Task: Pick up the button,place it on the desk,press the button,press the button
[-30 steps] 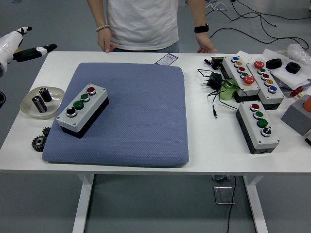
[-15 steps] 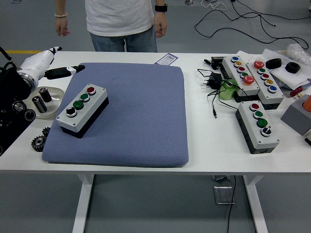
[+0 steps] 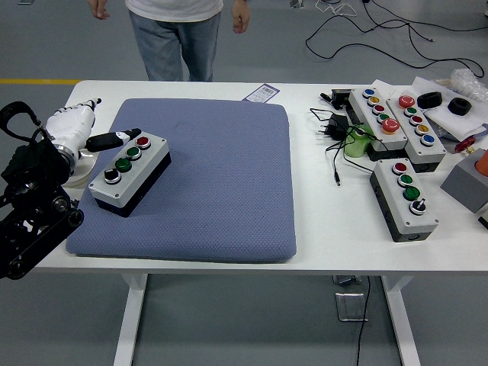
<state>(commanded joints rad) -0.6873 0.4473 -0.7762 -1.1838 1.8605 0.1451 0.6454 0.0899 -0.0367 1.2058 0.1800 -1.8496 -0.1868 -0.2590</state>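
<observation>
At left of the frame, the left hand is hovering with fingers extended, empty, beside the button box lying on the blue mat, while a person is standing at upper left.

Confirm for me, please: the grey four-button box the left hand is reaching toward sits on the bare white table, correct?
Not quite. The head view shows the grey four-button box resting on the blue pad, not on the bare white table. The rest holds: the left hand is beside the box, one dark finger extended toward its red-button end.
</observation>
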